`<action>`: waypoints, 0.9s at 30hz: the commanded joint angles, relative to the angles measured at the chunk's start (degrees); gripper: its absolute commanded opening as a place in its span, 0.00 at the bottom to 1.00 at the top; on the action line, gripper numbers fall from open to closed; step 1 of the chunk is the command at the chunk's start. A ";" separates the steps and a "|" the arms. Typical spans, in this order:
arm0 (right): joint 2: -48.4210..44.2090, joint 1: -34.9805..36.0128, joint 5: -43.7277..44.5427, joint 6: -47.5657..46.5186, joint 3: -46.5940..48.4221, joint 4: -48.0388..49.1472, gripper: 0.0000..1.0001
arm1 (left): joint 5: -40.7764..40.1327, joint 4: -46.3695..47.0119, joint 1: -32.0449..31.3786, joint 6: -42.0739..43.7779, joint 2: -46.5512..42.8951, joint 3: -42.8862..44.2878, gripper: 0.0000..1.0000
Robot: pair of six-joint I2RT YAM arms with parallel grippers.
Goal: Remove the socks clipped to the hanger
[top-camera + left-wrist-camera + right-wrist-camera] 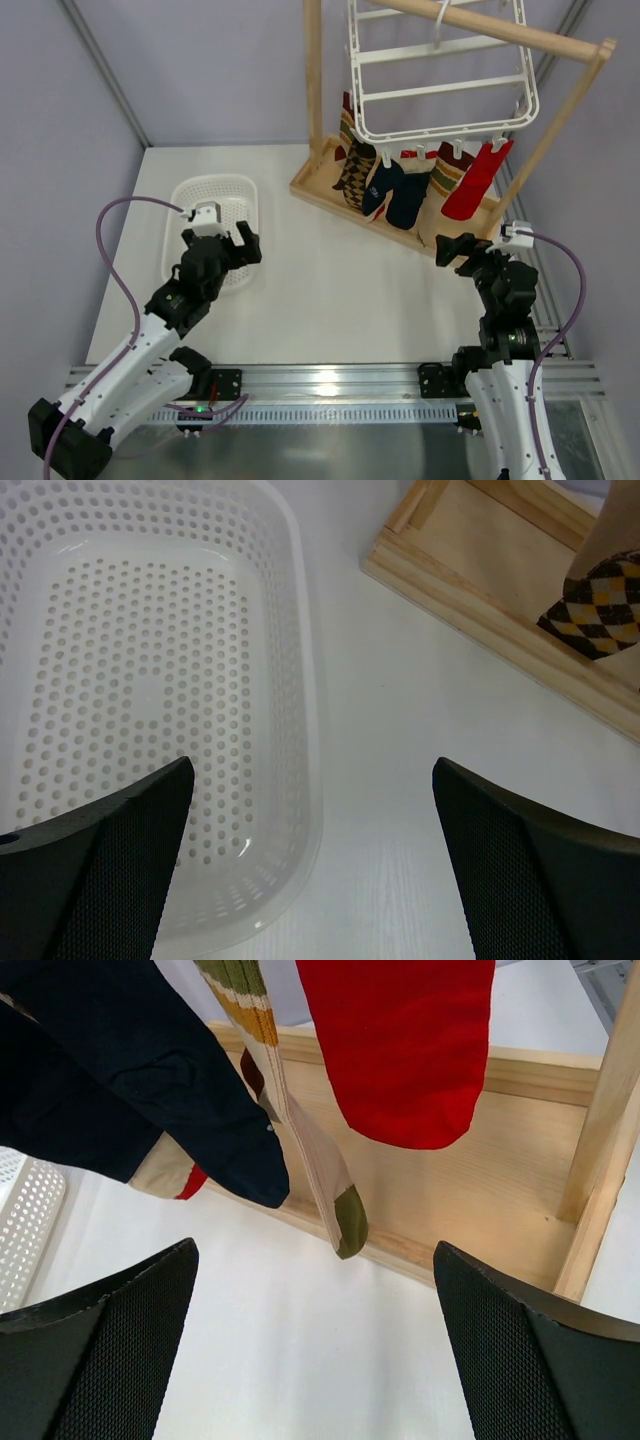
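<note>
Now L claw (pixel 243 243) gapes empty over basket (pixel 176 212) right rim; R claw (pixel 455 248), same, just near of socks (pixel 402 196); broad table (pixel 340 290) stretch btwn.

You are looking down on a white matte tabletop (pixel 330 300) boxed in by plain, pale lavender-grey wall panels (pixel 220 70) at the back and on both sides. A slim grey metal strut (pixel 100 70) runs along the seam in the far-left corner. Along the near edge you have a ribbed silver aluminium rail (pixel 330 378), and below it a brushed metal sheet (pixel 330 445) catches a dull sheen. A light wooden rail stand (pixel 314 90) with a tray-like base occupies the far right of the tabletop. A white perforated plastic basket (pixel 215 180) sits to the left. The light is soft and even, with only faint shadows.
</note>
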 commanded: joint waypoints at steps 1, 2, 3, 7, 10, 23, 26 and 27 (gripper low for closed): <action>1.11 0.19 -1.37 -0.58 0.89 1.80 1.00 | 0.52 3.11 -0.11 0.40 -0.77 -0.24 1.00; 1.11 0.11 -1.37 -0.58 0.98 2.32 1.00 | 0.78 3.37 -0.02 0.40 -0.94 -0.42 1.00; 1.29 0.11 -2.06 -0.32 0.90 3.02 1.00 | 1.31 3.55 -0.02 0.49 -1.21 -0.59 1.00; 1.11 0.19 -4.45 -1.19 0.46 6.81 1.00 | 5.87 5.48 -0.02 1.63 -2.52 -2.34 1.00; 1.11 0.11 0.37 -2.60 1.33 7.16 1.00 | 7.64 6.19 -0.02 1.81 -2.09 -2.44 1.00; 21.76 0.02 10.75 -8.93 15.31 12.85 1.00 | 12.92 7.07 -0.02 2.33 -0.86 -1.12 1.00; 24.22 -0.59 10.85 -9.11 15.48 14.01 1.00 | 12.83 7.33 -0.02 2.16 -0.95 -1.56 1.00; 24.58 -0.94 10.50 -8.93 15.48 14.28 1.00 | 12.83 7.42 -0.02 2.25 -0.86 -1.56 1.00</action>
